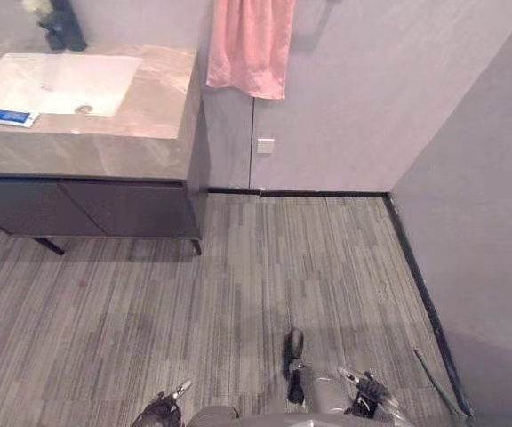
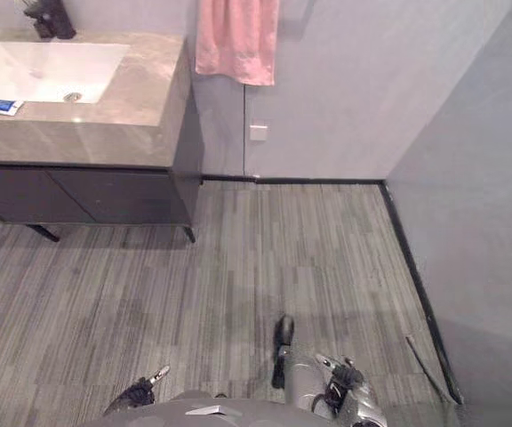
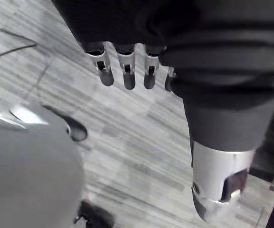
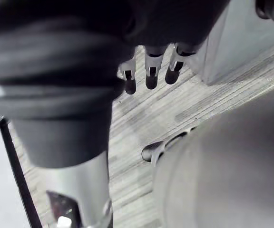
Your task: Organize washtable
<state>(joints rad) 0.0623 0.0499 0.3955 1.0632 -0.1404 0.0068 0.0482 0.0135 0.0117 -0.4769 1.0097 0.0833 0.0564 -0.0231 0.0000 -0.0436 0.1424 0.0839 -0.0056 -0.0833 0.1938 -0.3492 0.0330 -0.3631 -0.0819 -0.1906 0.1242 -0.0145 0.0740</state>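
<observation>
Washtable (image 1: 154, 102) sits in the upper left of the frame for you, a grey stone-look top on a dark cabinet (image 1: 87, 206). A white sink (image 1: 25, 84) is set into the top. A flat blue-and-white item (image 1: 3, 115) lies on the counter just beside the sink's near left corner, at the left edge of the frame. A dark object (image 1: 63, 27) stands at the back of the counter behind the sink; you cannot tell what it is. A pink towel (image 1: 249, 44) hangs on the wall at top centre, just right of the washtable, with a small white wall plate (image 1: 266, 144) below it.

Both of your hands are low, at the bottom edge of the frame, well apart from the washtable. Your left hand (image 1: 163, 411) is at lower left of centre. In its wrist view its fingers (image 3: 128, 76) hang straight and relaxed over the grey striped floor (image 1: 238, 285), palm empty. Your right hand (image 1: 365, 396) is at lower right, its fingers (image 4: 151, 76) likewise straight and loose, grasping nothing.
</observation>
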